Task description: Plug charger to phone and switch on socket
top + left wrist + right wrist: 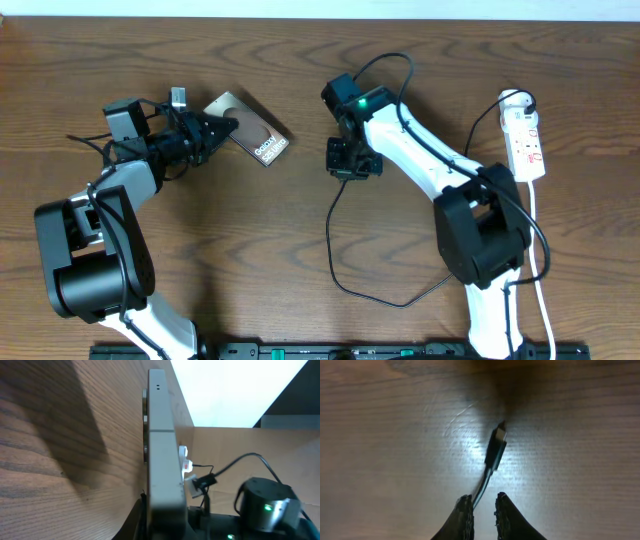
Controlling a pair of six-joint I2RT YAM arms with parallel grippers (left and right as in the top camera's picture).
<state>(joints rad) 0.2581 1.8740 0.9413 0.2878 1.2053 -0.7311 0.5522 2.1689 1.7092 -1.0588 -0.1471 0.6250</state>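
phone (250, 131) angled, face up | charger (495, 449) black, cable looped | socket (526, 140) white, right

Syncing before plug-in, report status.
Left tool shut on the phone. Right tool straddling the charger cable, grip unconfirmed, plug tip poking out ahead. The socket untouched beside right arm. Nothing in the way seen.

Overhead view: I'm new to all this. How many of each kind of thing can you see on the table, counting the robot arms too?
robot arms: 2
phone: 1
charger cable: 1
power strip: 1
Total: 5
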